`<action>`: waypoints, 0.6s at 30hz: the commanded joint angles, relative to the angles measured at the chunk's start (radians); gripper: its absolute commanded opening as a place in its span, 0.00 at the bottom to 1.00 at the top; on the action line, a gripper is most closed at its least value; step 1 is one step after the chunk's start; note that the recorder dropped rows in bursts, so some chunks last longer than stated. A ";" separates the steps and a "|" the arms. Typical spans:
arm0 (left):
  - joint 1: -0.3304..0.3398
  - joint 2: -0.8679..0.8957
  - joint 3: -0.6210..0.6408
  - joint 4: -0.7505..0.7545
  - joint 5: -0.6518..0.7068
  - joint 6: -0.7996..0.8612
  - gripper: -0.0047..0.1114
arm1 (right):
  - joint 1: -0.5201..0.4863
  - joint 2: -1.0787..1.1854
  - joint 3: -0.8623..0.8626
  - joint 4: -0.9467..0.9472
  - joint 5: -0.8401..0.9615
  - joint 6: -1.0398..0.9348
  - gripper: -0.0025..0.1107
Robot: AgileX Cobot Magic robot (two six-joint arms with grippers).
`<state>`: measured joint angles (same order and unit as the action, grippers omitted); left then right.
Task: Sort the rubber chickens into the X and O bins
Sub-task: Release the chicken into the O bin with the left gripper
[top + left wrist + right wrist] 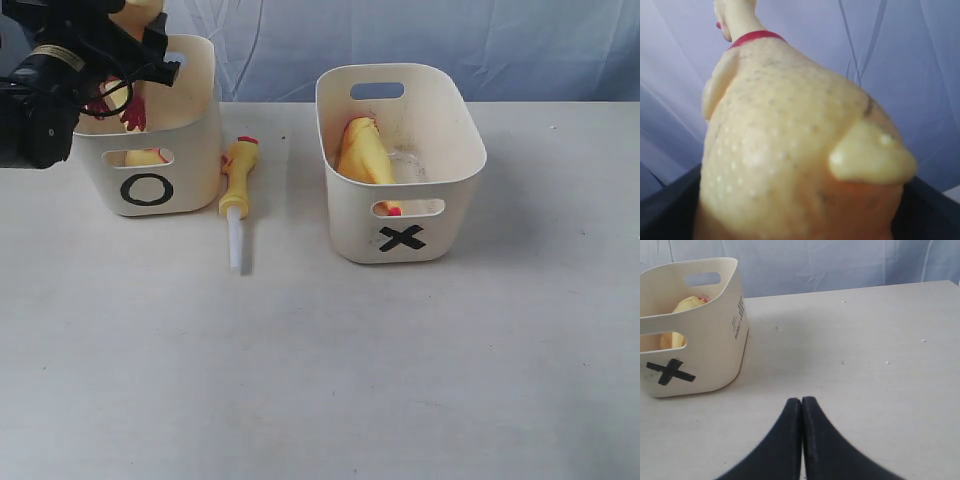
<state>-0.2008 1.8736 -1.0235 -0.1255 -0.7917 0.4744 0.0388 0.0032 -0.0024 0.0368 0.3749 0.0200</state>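
A large yellow rubber chicken (142, 14) hangs over the O bin (196, 150) with its red feet (131, 108) dangling inside the rim, and my left gripper (128, 52) is shut on it. Its pimpled body (790, 150) and red neck ring fill the left wrist view and partly hide the fingers. Another chicken (145, 157) shows through the O bin's handle slot. A small chicken with a white tube (238, 190) lies on the table between the bins. The X bin (440, 190) holds one chicken (365, 150). My right gripper (801, 401) is shut and empty, low over the table, beside the X bin (715, 350).
The white table (320, 380) stretches out in front of both bins. A blue cloth backdrop (450, 40) hangs behind the table. The right arm is outside the exterior view.
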 commanded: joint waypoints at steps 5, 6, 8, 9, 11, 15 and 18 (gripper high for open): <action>-0.001 -0.023 -0.006 -0.126 -0.018 -0.012 0.70 | 0.003 -0.003 0.002 0.000 -0.012 0.000 0.02; -0.001 -0.024 -0.006 -0.128 0.002 -0.012 0.71 | 0.003 -0.003 0.002 0.000 -0.012 0.000 0.02; -0.001 -0.024 -0.006 -0.128 0.022 -0.012 0.77 | 0.003 -0.003 0.002 0.000 -0.012 0.000 0.02; -0.001 -0.024 -0.006 -0.128 0.024 -0.012 0.81 | 0.003 -0.003 0.002 0.000 -0.012 0.000 0.02; -0.001 -0.024 -0.006 -0.130 0.021 -0.012 0.87 | 0.003 -0.003 0.002 0.000 -0.012 0.000 0.02; -0.001 -0.024 -0.006 -0.144 0.011 0.004 0.90 | 0.003 -0.003 0.002 0.000 -0.009 0.000 0.02; -0.001 -0.024 -0.006 -0.146 0.015 0.004 0.90 | 0.003 -0.003 0.002 0.000 -0.009 0.000 0.02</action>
<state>-0.2008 1.8585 -1.0235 -0.2570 -0.7705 0.4773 0.0388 0.0032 -0.0024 0.0368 0.3749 0.0200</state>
